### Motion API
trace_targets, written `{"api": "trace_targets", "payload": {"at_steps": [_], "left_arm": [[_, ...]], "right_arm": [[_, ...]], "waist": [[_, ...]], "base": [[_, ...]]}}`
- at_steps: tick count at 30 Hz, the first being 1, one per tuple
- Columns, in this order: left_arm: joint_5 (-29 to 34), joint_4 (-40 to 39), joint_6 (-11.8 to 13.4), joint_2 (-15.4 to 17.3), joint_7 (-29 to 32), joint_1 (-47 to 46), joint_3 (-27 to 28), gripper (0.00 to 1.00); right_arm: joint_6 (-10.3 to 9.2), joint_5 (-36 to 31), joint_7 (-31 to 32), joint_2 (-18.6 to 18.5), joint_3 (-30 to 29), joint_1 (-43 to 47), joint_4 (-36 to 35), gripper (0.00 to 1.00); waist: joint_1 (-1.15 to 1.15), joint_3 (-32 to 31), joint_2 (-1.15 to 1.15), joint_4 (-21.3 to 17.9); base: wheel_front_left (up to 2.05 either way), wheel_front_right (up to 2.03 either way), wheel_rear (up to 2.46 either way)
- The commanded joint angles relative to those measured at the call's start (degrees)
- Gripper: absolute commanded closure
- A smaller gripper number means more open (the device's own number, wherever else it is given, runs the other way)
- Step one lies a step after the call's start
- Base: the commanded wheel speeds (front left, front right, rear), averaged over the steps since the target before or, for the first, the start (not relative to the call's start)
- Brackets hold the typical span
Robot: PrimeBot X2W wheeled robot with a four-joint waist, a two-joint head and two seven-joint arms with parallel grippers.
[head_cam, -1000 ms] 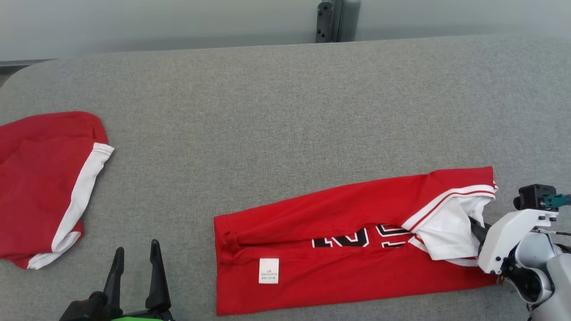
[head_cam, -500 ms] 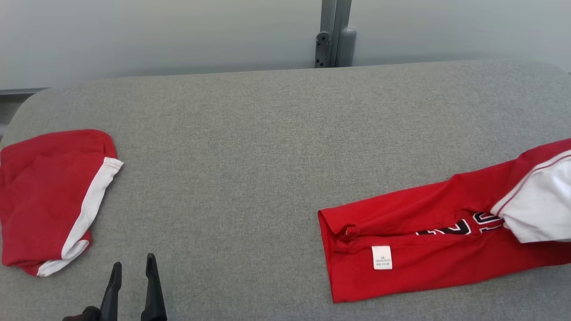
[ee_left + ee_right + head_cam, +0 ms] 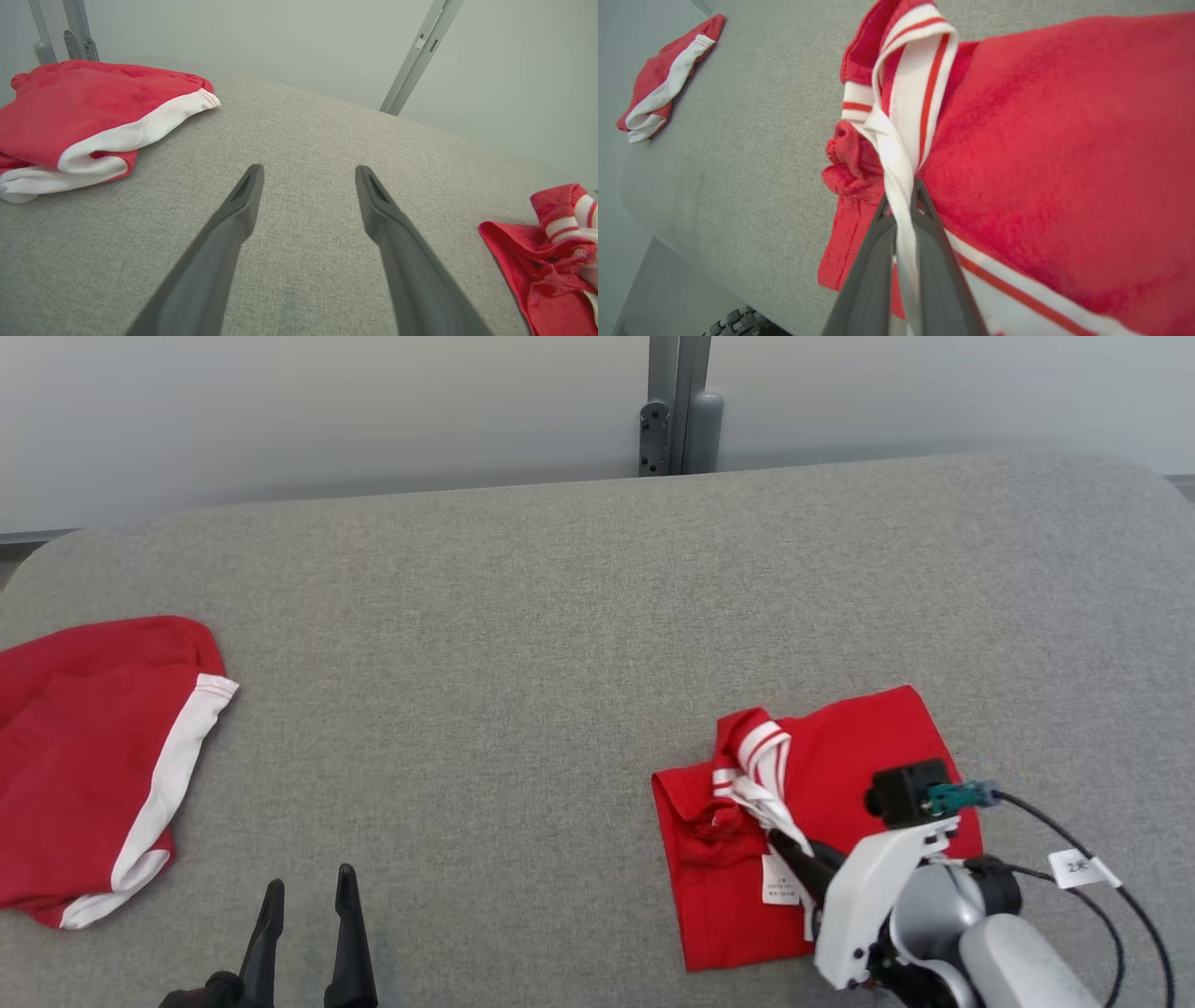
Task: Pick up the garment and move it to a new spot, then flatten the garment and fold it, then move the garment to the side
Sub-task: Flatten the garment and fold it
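From the head view, the garment (image 3: 868,737) lies on the grey tabletop (image 3: 523,663), well apart from the second red cloth (image 3: 84,747) and off to that cloth's right. It is doubled over into a compact red block. A white care label (image 3: 777,882) shows on its near part, but the print is too small for you to read. A small white tag (image 3: 1075,868) hangs on the right arm's cable, and its writing is also unreadable. Your right claw (image 3: 780,845) reaches into the garment's near edge, beside the label. Your left claw (image 3: 310,879) sits nearer you than the second red cloth and just to its right, fingers spread with nothing between them.

Half a second ago the garment lay stretched out as a long strip running off the right edge, with a black printed number showing. Now the far end is folded back over, the number is covered, and your right arm is in the picture. The camera has also shifted.

From the left wrist view, the left claw (image 3: 308,172) stands wide above bare tabletop (image 3: 303,130). The second red cloth (image 3: 84,107), with its white band, lies to the upper left. The garment (image 3: 537,261) is well apart from it, at the right edge.

From the right wrist view, the right claw (image 3: 903,200) is closed tight on the garment's (image 3: 1064,140) white striped trim (image 3: 915,79), which runs up from between the fingers. The second red cloth (image 3: 663,79) lies well apart, at the upper left.
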Motion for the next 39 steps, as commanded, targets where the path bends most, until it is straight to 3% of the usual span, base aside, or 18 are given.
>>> {"api": "trace_targets", "payload": {"at_steps": [1, 5, 10, 11, 12, 17, 24, 26, 30, 31, 32, 33, 34, 39], "left_arm": [[0.43, 0.03, 0.22, 0.08, -0.17, -0.68, -0.48, 0.0], [0.7, 0.25, 0.15, 0.07, -0.17, -0.47, -1.5, 0.0], [0.08, 0.63, 0.71, 0.08, -0.17, -0.03, -2.22, 0.0], [-0.07, 0.63, 0.77, 0.07, -0.17, 0.08, -2.31, 0.0], [-0.18, 0.58, 0.78, 0.08, -0.17, 0.17, -2.35, 0.0], [0.1, 0.57, 1.02, 0.08, -0.17, 1.22, -2.11, 0.0], [0.42, -0.15, 1.04, 0.08, -0.17, 3.75, -0.4, 0.0], [0.4, -0.19, 1.16, 0.07, -0.17, 4.04, -0.1, 0.0], [0.2, 0.17, 1.23, 0.08, -0.17, 4.5, -0.15, 0.0], [0.22, 0.17, 1.13, 0.07, -0.17, 4.44, -0.31, 0.0], [0.22, 0.18, 1.13, 0.07, -0.17, 4.37, -0.49, 0.0], [0.27, 0.2, 1.16, 0.07, -0.17, 4.34, -0.59, 0.0], [0.29, 0.13, 1.16, 0.08, -0.17, 4.3, -0.63, 0.0], [0.51, -0.1, 0.91, 0.07, -0.17, 3.5, -1.3, 0.0]], "right_arm": [[0.02, -0.66, -1.59, 2.34, 0.46, -1.28, 1.39, 1.0], [0.02, -1.9, -4.58, 5.78, 2.24, -2.68, 5.52, 1.0], [0.02, -2.74, -8.29, 7.35, 2.14, -4.06, 8.75, 1.0], [0.02, -3.27, -9.36, 7.48, 1.96, -4.26, 9.04, 0.56], [0.02, -3.6, -10.43, 7.63, 1.73, -4.28, 9.21, 0.0], [0.02, -5.31, -14.87, 7.47, -0.63, -0.82, 4.12, 0.0], [0.02, -9.16, -20.0, 1.0, -10.06, 9.96, -11.22, 0.0], [0.02, -11.36, -21.98, -1.17, -13.15, 12.04, -12.43, 0.0], [0.02, -13.73, -27.98, -2.04, -16.15, 14.7, -9.76, 0.0], [0.02, -15.42, -29.47, -3.0, -16.2, 15.11, -8.33, 0.1], [0.02, -15.85, -31.0, -3.01, -16.03, 15.18, -6.71, 0.59], [0.0, -15.92, -32.3, -2.12, -15.97, 15.09, -4.87, 0.95], [0.03, -16.39, -33.24, -1.75, -15.56, 14.76, -2.87, 1.0], [0.02, -19.0, -35.64, 1.9, -10.48, 7.19, 5.55, 1.0]], "waist": [[0.0, 0.21, 0.0, 0.44], [0.0, 0.38, 0.0, 1.09], [0.0, 0.07, 0.0, 1.58], [0.0, -0.03, 0.0, 1.64], [0.0, -0.13, 0.0, 1.69], [0.0, -1.41, 0.0, 2.22], [0.0, -3.21, 0.0, 2.02], [0.0, -3.52, 0.0, 1.77], [0.0, -4.59, 0.0, 1.47], [0.0, -4.73, 0.0, 1.55], [0.0, -4.84, 0.0, 1.63], [0.0, -4.97, 0.0, 1.71], [0.0, -5.03, 0.0, 1.82], [0.0, -3.61, 0.0, 1.9]], "base": [[0.0, 0.0, 0.0], [0.0, 0.0, 0.0], [0.0, 0.0, 0.0], [0.0, 0.0, 0.0], [0.0, 0.0, 0.0], [0.0, 0.0, 0.0], [0.0, 0.0, 0.0], [0.0, 0.0, 0.0], [0.0, 0.0, 0.0], [0.0, 0.0, 0.0], [0.0, 0.0, 0.0], [0.0, 0.0, 0.0], [0.0, 0.0, 0.0], [0.0, 0.0, 0.0]]}}
